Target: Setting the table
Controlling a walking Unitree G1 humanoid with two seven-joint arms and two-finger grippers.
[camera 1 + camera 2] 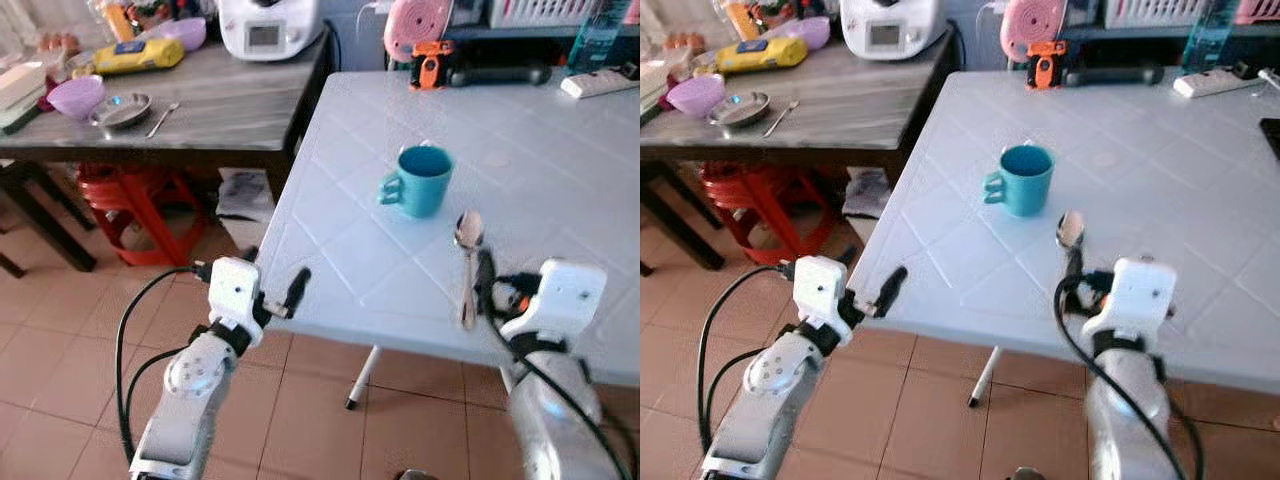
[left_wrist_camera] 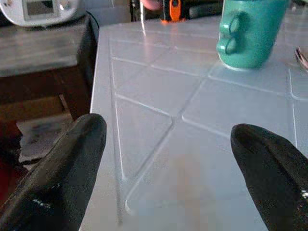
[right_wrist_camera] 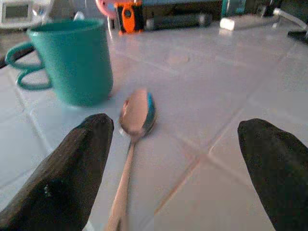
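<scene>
A teal mug (image 1: 420, 180) stands upright on the white table (image 1: 560, 150), its handle toward my left. A metal spoon (image 1: 468, 262) lies on the table just in front of the mug, bowl end toward it. My right gripper (image 3: 178, 134) is open at the table's near edge. The spoon (image 3: 136, 114) lies between its fingers, close to one finger (image 3: 77, 163). My left gripper (image 2: 168, 132) is open at the table's near left corner with nothing between its fingers. The mug (image 2: 248, 31) is well ahead of it.
A dark wooden table (image 1: 210, 110) at the left holds a purple bowl (image 1: 76, 96), a metal plate (image 1: 122, 110), a fork (image 1: 163, 119) and a white appliance (image 1: 268, 28). A red stool (image 1: 135, 205) stands under it. An orange-and-black tool (image 1: 475, 70) lies at the white table's far edge.
</scene>
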